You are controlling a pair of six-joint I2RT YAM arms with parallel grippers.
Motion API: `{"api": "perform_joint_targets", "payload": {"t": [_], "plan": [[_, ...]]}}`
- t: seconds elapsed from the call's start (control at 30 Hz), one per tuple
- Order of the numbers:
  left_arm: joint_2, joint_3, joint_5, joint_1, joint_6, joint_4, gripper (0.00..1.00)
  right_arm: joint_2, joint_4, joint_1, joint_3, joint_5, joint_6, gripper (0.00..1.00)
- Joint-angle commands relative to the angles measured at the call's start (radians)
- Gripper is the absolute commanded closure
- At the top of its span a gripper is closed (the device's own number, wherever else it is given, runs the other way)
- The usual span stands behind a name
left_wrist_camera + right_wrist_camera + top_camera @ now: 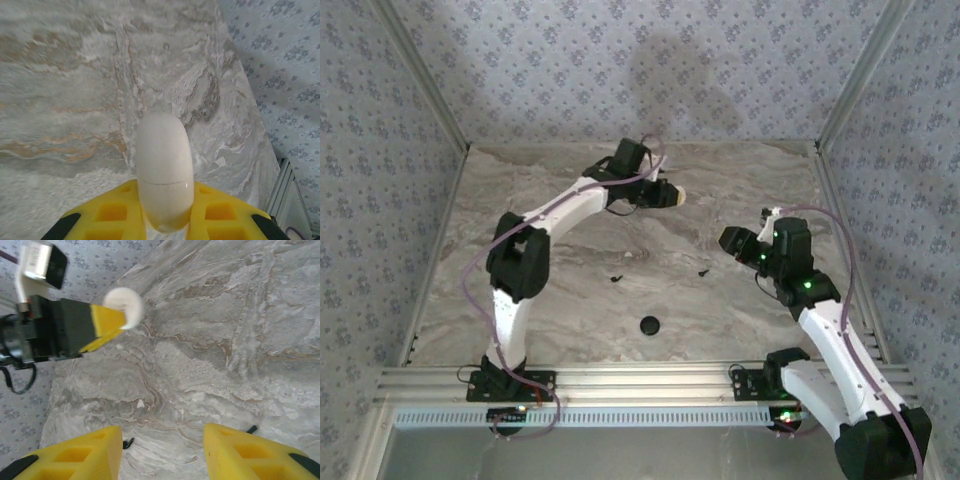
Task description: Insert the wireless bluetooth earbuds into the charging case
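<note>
The left gripper (672, 196), fingers clenched on the closed white charging case (164, 160), holds it over the far desk (550, 200). The case's long axis runs straight out from the fingers, rounded end toward the right arm. The right gripper (162, 450) hangs released and empty above a black earbud (128, 442) lying on the desk. It should straddle that speck squarely, though the lid likely needs opening first.

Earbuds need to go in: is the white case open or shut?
Shut. The white case, clamped in the left gripper, has a thin closed seam across it and no lifted lid.
</note>
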Motion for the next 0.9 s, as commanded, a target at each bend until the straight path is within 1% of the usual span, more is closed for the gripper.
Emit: {"api": "perform_joint_targets", "payload": {"t": [0.0,0.23,0.37,0.57,0.7,0.87], "plan": [[0.094,0.112,0.02,-0.053,-0.086,-0.099,0.95,-0.04,-0.06,-0.013,-0.02,0.041,0.014,0.51],[0.265,0.291,0.043,-0.116,-0.211,-0.111,0.94,-0.074,-0.101,-0.028,-0.024,0.045,0.013,0.51],[0.339,0.372,0.047,-0.126,-0.262,-0.128,0.94,-0.083,-0.11,-0.032,-0.025,0.048,0.016,0.51],[0.424,0.482,0.054,-0.133,-0.292,-0.186,0.93,-0.082,-0.098,-0.036,-0.03,0.052,0.026,0.51],[0.461,0.518,0.063,-0.135,-0.311,-0.21,0.91,-0.084,-0.099,-0.037,-0.031,0.049,0.031,0.51],[0.475,0.52,0.059,-0.143,-0.316,-0.217,0.91,-0.084,-0.101,-0.037,-0.032,0.051,0.032,0.51]]}}
